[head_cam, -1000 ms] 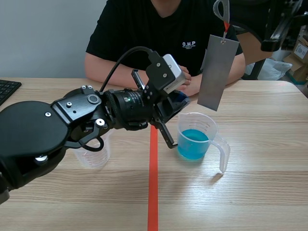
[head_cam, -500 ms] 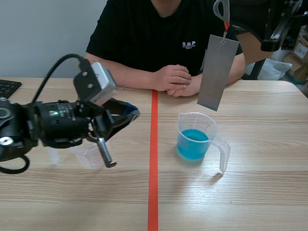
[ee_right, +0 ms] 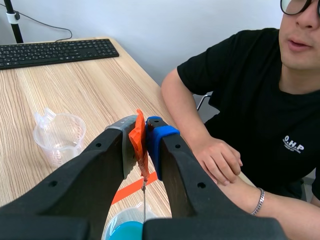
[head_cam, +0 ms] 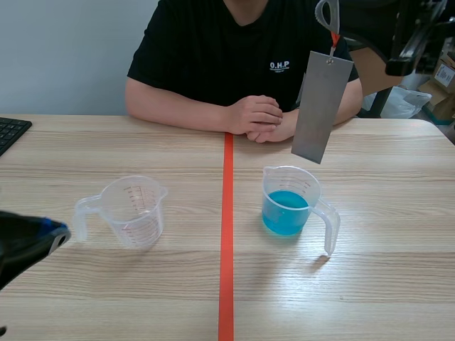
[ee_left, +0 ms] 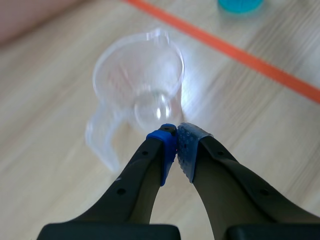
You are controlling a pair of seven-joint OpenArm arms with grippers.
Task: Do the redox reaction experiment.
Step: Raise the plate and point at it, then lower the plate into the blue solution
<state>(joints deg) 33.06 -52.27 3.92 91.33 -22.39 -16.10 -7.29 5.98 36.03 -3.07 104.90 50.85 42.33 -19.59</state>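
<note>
The left gripper [ee_left: 176,144] has its two blue-dotted pads pressed together with nothing between them. It sits low near the table's near left corner, and just ahead of its tips stands the empty clear measuring cup [ee_left: 137,75], upright, handle toward the table's left edge, not touched. The right gripper [ee_right: 142,131] is raised high over the right half of the table, its fingers clamped on an orange tab [ee_right: 138,142]. From that tab a flat grey metal plate [head_cam: 321,106] hangs straight down, a little tilted, its lower edge above the rim of the measuring cup of blue liquid [head_cam: 289,200] and out of the liquid. That cup stands upright just right of the orange-red tape line [head_cam: 226,249], handle toward the robot's right. The two cups are well apart, one on each side of the line, on a pale wood-grain table [head_cam: 384,284]. A black keyboard [head_cam: 11,131] lies at the far left edge. Across the table sits a person in a black shirt [head_cam: 234,50], with clasped hands [head_cam: 263,117] resting on the far edge at the head of the tape line. Bare wood runs along the near side and to the right of the blue cup.
</note>
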